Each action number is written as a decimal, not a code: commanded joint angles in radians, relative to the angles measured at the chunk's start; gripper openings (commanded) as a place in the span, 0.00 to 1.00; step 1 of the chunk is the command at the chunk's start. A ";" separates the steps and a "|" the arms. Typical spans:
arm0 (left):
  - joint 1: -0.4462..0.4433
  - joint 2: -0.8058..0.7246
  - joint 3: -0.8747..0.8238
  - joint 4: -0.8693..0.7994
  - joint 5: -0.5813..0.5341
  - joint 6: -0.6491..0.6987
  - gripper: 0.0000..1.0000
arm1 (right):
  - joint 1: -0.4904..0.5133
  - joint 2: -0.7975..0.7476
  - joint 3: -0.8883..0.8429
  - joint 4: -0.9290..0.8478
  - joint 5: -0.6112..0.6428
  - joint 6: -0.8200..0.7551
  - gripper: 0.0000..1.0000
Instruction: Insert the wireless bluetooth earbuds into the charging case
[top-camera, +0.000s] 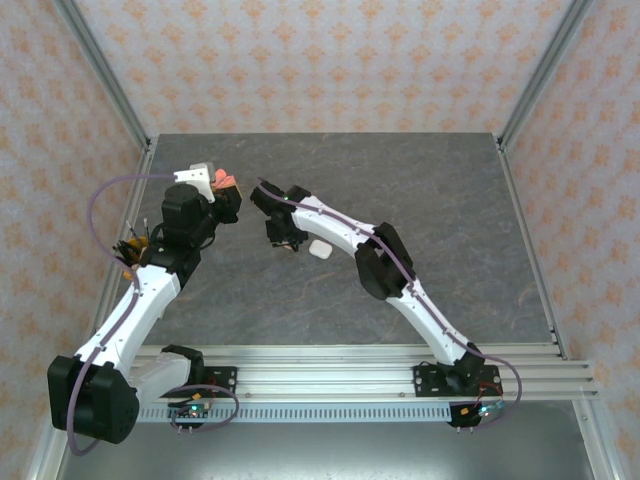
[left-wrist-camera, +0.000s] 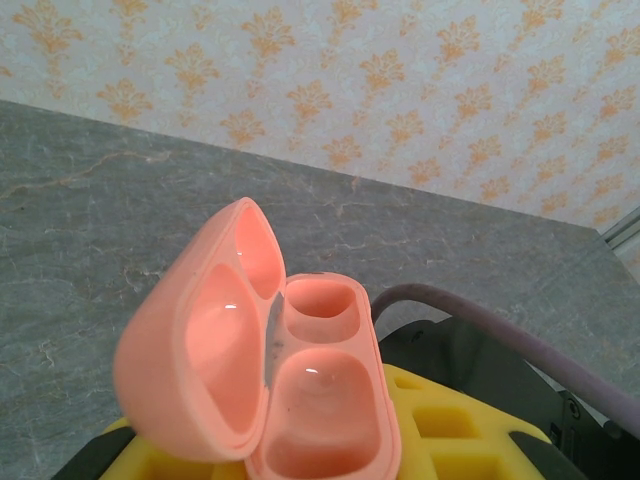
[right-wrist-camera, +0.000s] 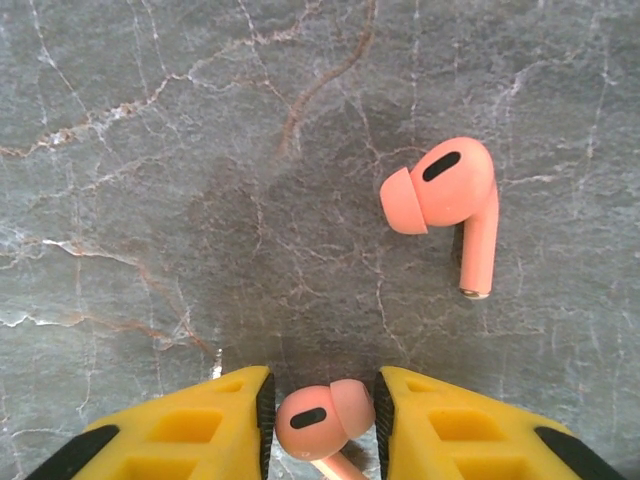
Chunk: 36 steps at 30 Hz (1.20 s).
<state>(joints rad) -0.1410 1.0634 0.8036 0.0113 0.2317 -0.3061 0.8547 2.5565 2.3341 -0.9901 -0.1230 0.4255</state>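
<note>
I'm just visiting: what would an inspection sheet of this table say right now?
Surface: grey marbled tabletop.
Job's things: coral case open, wells empty; coral earbud loose on the tabletop; second coral earbud inside the right gripper.
Clutter: white pebble-shaped case beside the right arm.
Grippers: left gripper shut on coral case; right gripper astride its earbud, grip unclear.
Cables: purple cable on each arm.
Surroundings: patterned walls, metal frame.

Grey marbled tabletop (top-camera: 450, 200). A white case (top-camera: 320, 249) lies near its middle. In the right wrist view, a coral earbud (right-wrist-camera: 450, 200) lies at 2 o'clock and a second earbud (right-wrist-camera: 315, 415) at 6 o'clock.
</note>
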 joint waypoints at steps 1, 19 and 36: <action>0.012 -0.003 0.027 -0.001 0.009 0.007 0.00 | 0.000 0.015 0.027 0.008 0.010 0.001 0.31; 0.012 -0.016 0.017 -0.016 0.010 0.021 0.00 | -0.002 -0.091 -0.063 0.061 -0.001 -0.004 0.25; 0.011 -0.076 -0.075 -0.021 0.030 0.044 0.00 | -0.047 -0.324 -0.369 0.261 -0.032 0.028 0.23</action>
<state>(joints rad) -0.1410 1.0164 0.7528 -0.0040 0.2390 -0.2863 0.8162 2.2860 2.0022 -0.7750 -0.1520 0.4370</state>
